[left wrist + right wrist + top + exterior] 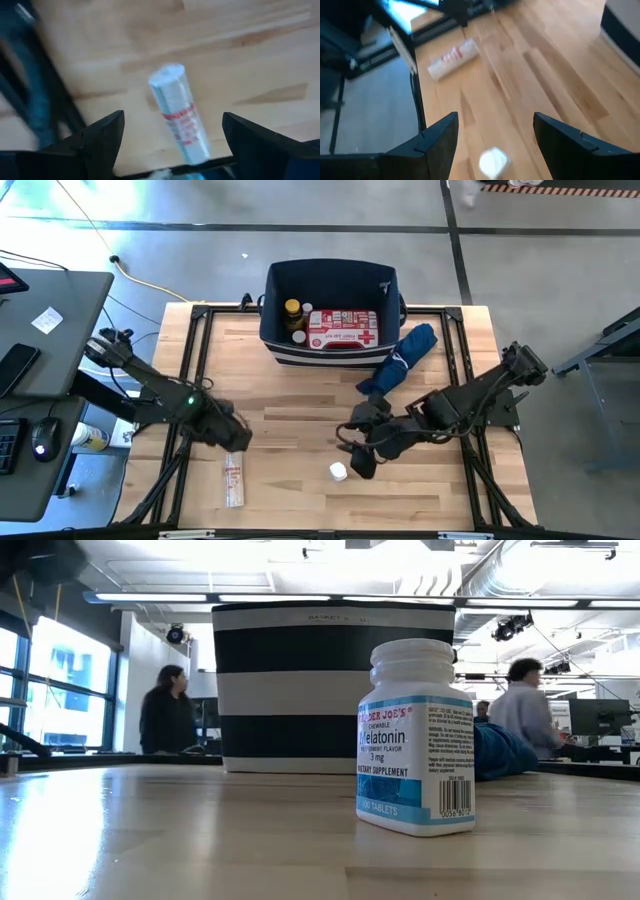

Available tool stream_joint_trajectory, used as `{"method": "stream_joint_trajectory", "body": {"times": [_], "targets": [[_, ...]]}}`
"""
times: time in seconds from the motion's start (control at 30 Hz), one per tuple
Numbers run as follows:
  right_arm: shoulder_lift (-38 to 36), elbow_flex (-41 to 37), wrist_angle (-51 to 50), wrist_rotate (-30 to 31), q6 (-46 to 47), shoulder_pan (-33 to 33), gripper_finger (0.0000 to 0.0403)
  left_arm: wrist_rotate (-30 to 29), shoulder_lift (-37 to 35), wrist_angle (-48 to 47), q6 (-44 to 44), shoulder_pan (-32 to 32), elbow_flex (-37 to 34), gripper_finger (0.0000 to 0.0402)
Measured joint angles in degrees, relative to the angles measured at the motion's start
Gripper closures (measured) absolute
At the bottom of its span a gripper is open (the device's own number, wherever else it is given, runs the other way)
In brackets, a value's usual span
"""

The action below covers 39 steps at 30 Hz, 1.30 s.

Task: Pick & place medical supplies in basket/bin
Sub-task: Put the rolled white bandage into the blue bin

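Observation:
The navy bin stands at the table's far middle and holds the red-and-white pouch and an amber bottle. A white tube lies flat near the near left edge. My left gripper hovers just beyond it, open, and in the left wrist view its fingers stand either side of the tube. A small white bottle stands upright near the table's near middle. My right gripper is beside it, open, with the bottle's cap showing between its fingers.
A royal-blue fabric bundle lies to the right of the bin, its far end against the bin's corner. In the low view the bottle stands in front of the bin. People are in the room behind. Bare wood lies between bin and grippers.

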Motion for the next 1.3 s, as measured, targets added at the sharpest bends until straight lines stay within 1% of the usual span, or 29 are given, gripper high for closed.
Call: {"method": "stream_joint_trajectory", "body": {"times": [0.13, 0.2, 0.27, 0.37, 0.53, 0.73, 0.9, 1.03, 1.23, 1.3], "targets": [[0.0, 0.0, -3.5, -2.7, 0.2, 0.2, 0.0155, -1.4, 0.2, 9.9, -10.3, -4.0, -5.0, 0.0032], [0.0, 0.0, -4.6, -3.2, 0.0, 0.4, 0.0155, -1.8, 1.1, 12.5, -13.7, -5.2, -6.8, 0.0032], [0.0, 0.0, -5.9, -2.2, 0.1, 0.5, 0.0155, -1.1, 2.5, 13.4, -15.8, -6.1, -8.1, 0.0032], [0.0, 0.0, -6.1, -1.2, 0.2, 0.5, 0.0155, 0.5, 4.7, 15.4, -16.7, -6.4, -8.7, 0.0032], [0.0, 0.0, -6.7, -1.3, -1.0, 0.4, 0.0155, 1.2, 9.4, 18.3, -17.2, -6.2, -8.7, 0.0032], [0.0, 0.0, -6.6, -1.9, -1.6, -0.5, 0.0155, 4.1, 16.0, 22.6, -18.0, -6.2, -8.7, 0.0032], [0.0, 0.0, -6.9, -3.0, -1.6, -0.8, 0.0155, 3.9, 19.3, 26.7, -17.6, -6.2, -8.8, 0.0034], [0.0, 0.0, -7.4, -3.9, -1.6, -0.8, 0.0155, 3.6, 20.9, 29.4, -17.6, -6.2, -8.7, 0.0060], [0.0, 0.0, -7.9, -3.9, -1.2, -0.7, 0.0155, 2.8, 20.6, 29.0, -17.9, -6.2, -8.7, 0.0137], [0.0, 0.0, -8.0, -3.9, -1.2, -0.6, 0.0155, 2.8, 20.6, 30.2, -17.7, -6.2, -8.7, 0.0164]]}}
